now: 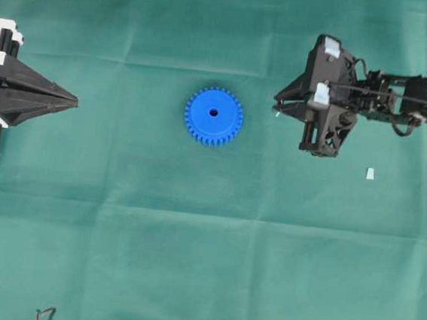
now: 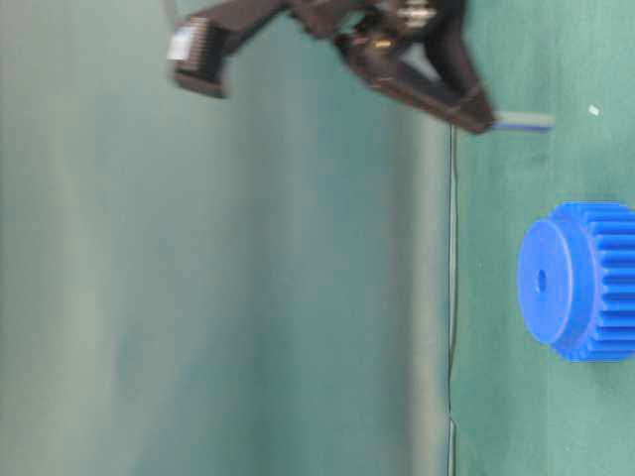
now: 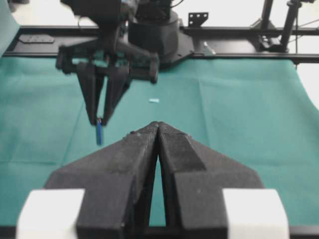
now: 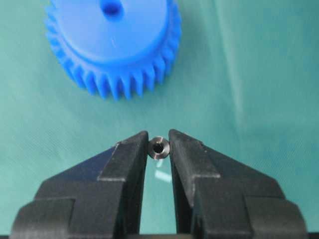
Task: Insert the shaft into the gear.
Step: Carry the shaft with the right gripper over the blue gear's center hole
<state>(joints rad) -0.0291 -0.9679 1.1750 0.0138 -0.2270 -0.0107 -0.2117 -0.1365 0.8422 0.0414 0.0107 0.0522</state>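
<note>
Now the right gripper (image 4: 159, 148) has its jaws squeezed on the shaft (image 4: 159, 147), held up off the green tabletop (image 1: 113, 256) with its tip poking down. The gear (image 1: 213, 115) lies flat nearby, its middle hole empty, so the shaft must yet go in. The left gripper (image 3: 158, 130) waits well apart, jaws shut on nothing.

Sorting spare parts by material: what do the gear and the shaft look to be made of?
The gear: probably moulded plastic, uniformly bright blue with a dull sheen. The shaft: likely metal, its grey end face shiny between the right gripper's fingers.
</note>
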